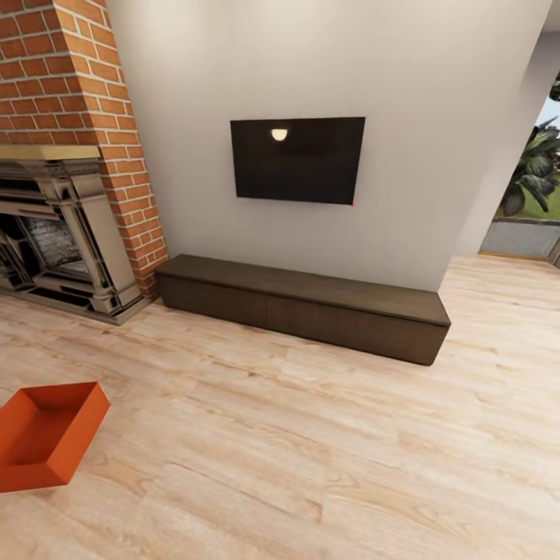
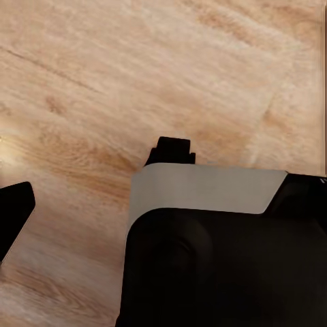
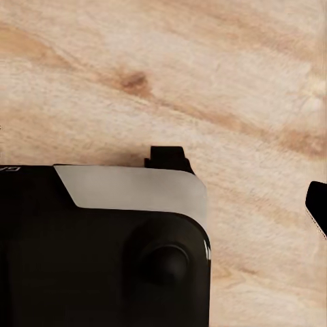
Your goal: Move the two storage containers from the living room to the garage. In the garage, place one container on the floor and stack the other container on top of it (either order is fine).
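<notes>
1. Orange-red all over, plain, darker on the shaded inner walls: storage container (image 1: pixel 48 434).
2. Light honey wood planks with tan grain streaks and a few darker knots: living room floor (image 1: pixel 311 435).
3. Dark brown wood, faint grain: bench (image 1: pixel 311 307).
4. Red-orange brick with pale grey mortar lines: chimney (image 1: pixel 85 93).
5. Glossy grey-silver surround, black inside, pale gold mantel strip: fireplace (image 1: pixel 62 233).
6. Flat black with one small warm-white glint: wall screen (image 1: pixel 298 159).
7. Plain off-white: wall (image 1: pixel 435 155).
8. Dark green leaves: plant (image 1: pixel 537 167).
9. Black body with a light grey band, black fingers: left gripper (image 2: pixel 88 178).
10. Same black and light grey: right gripper (image 3: pixel 242 178).
</notes>
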Tool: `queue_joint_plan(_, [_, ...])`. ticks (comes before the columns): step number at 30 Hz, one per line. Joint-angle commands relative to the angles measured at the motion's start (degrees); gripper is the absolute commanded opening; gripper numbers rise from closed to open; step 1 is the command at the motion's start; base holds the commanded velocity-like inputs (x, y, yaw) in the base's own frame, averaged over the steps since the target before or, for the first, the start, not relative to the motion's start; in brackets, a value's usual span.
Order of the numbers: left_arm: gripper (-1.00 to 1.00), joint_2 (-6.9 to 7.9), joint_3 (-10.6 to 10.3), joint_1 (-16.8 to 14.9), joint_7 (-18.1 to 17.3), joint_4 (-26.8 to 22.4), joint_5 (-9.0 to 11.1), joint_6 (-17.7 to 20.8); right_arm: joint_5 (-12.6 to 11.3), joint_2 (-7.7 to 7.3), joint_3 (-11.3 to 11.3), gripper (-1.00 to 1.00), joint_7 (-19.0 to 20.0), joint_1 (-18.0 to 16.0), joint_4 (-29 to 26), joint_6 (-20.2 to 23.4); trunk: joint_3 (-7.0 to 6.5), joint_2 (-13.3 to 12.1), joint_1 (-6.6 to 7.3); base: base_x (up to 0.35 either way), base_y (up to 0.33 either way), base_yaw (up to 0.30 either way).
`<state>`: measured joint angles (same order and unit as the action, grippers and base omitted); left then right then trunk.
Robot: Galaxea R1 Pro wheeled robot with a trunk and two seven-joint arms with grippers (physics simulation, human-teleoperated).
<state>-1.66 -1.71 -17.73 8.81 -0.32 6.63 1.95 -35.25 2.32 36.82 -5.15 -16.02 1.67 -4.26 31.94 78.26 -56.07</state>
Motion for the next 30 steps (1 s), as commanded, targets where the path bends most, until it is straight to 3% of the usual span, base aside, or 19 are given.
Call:
queue_joint_plan(1, [1.0, -0.01, -0.22, -0.03, 0.15, -0.04, 0.58, 0.18, -0.46, 0.05, 0.44, 1.0, -0.03, -0.06, 0.18, -0.28, 0.05, 0.02, -0.03, 0.324, 0.0, 0.0])
queue_joint_plan(18, [1.0, -0.01, -0.22, -0.03, 0.15, -0.04, 0.58, 0.23, -0.47, 0.05, 0.44, 1.0, -0.03, -0.06, 0.18, -0.28, 0.05, 0.02, -0.03, 0.324, 0.0, 0.0])
queue_joint_plan(30, [1.0, -0.01, -0.22, -0.03, 0.15, -0.04, 0.58, 0.22, -0.44, 0.05, 0.44, 1.0, -0.03, -0.06, 0.18, -0.31, 0.05, 0.02, -0.03, 0.324, 0.0, 0.237])
